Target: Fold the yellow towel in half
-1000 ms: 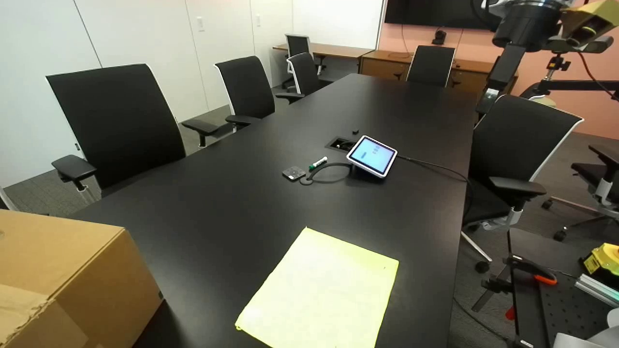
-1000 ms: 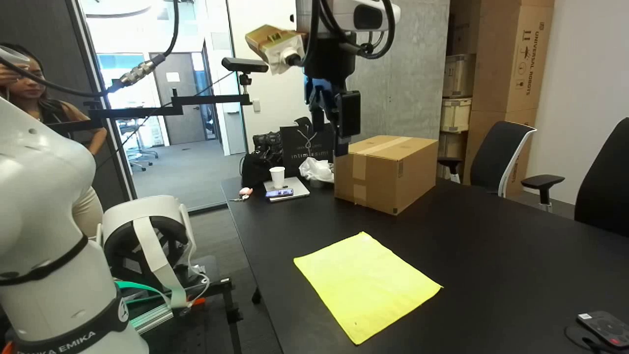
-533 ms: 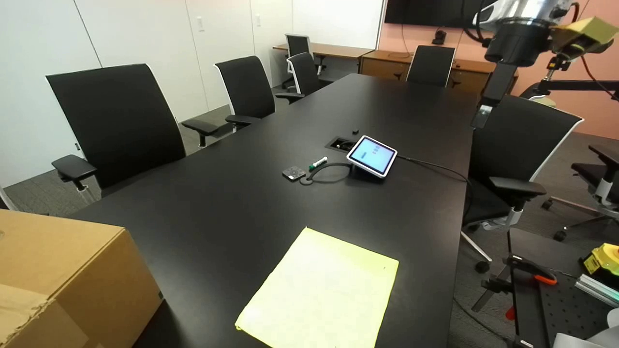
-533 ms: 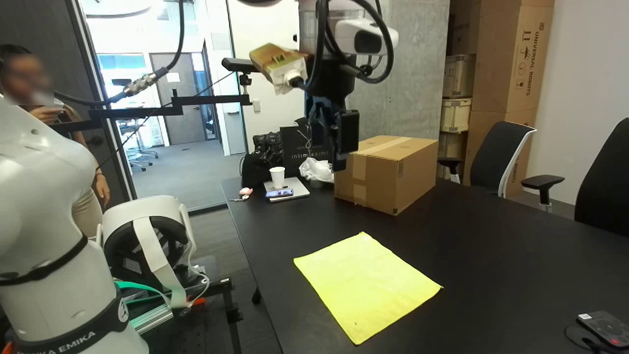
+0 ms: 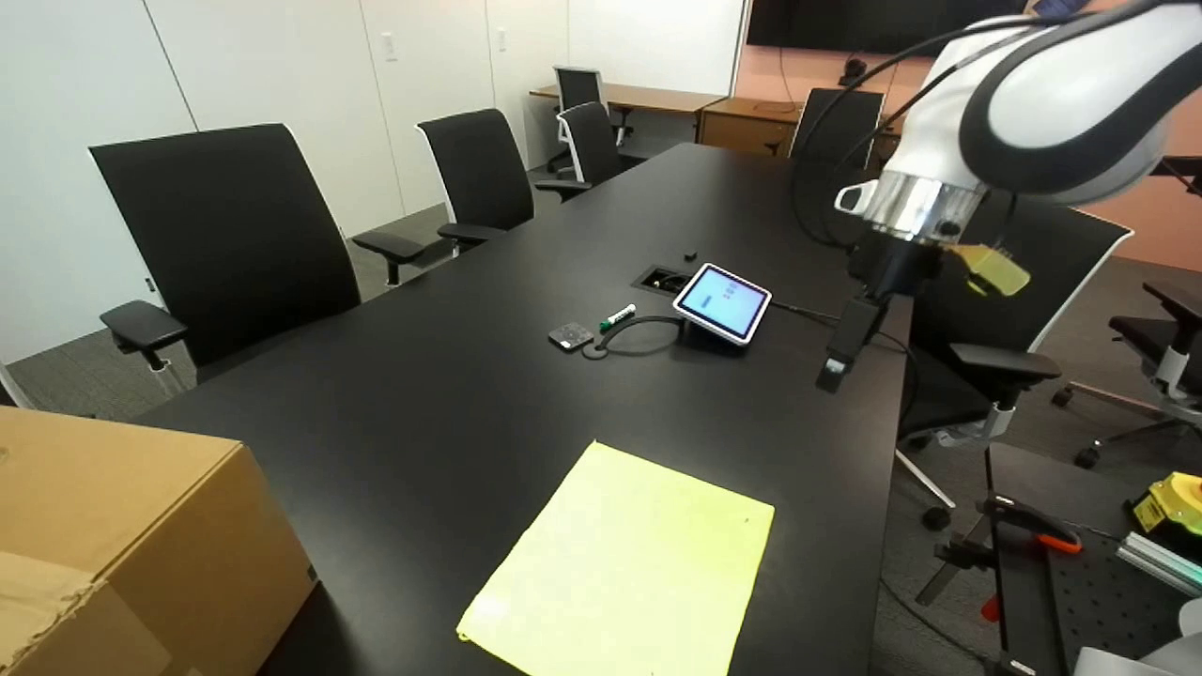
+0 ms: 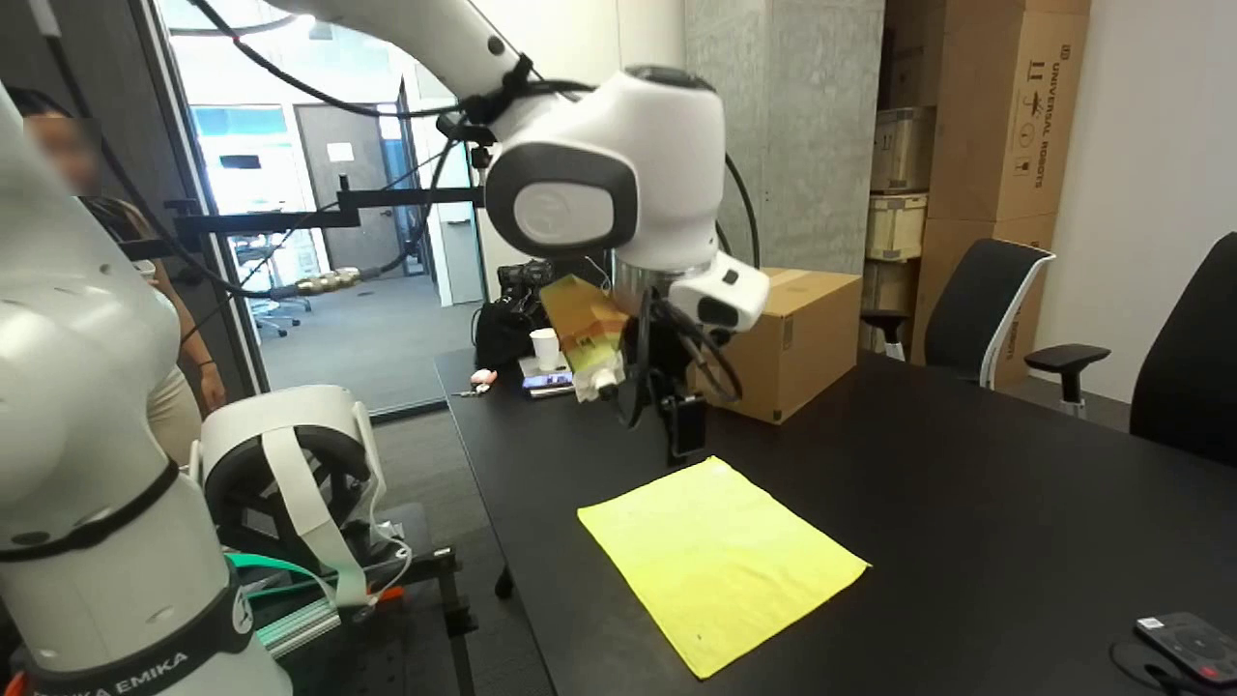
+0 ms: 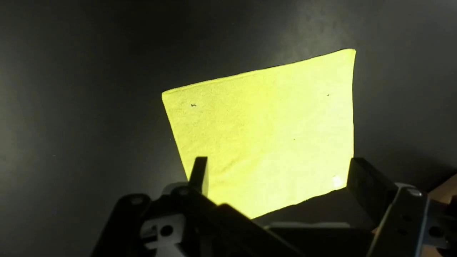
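The yellow towel (image 5: 629, 563) lies flat and unfolded on the dark table. It also shows whole in an exterior view (image 6: 720, 561). In the wrist view the towel (image 7: 271, 125) spreads below and between the fingers, with faint wrinkles and its lower left part hidden behind a finger. My gripper (image 7: 278, 160) is open and empty, its fingers wide apart. In both exterior views the gripper (image 5: 832, 374) hangs above the table, apart from the towel. In an exterior view the gripper (image 6: 681, 449) appears just behind the towel's far corner.
A tan cardboard box (image 6: 773, 338) stands on the table near the towel. A tablet (image 5: 723, 305) with a cable, a marker (image 5: 618, 316) and a small black device (image 5: 570, 337) lie on the table. A white cup (image 6: 546, 348) and a phone (image 6: 549, 381) are at the table's end.
The arm has reached out over the table and come down, bringing the gripper much lower and closer to the towel. The towel has not moved.
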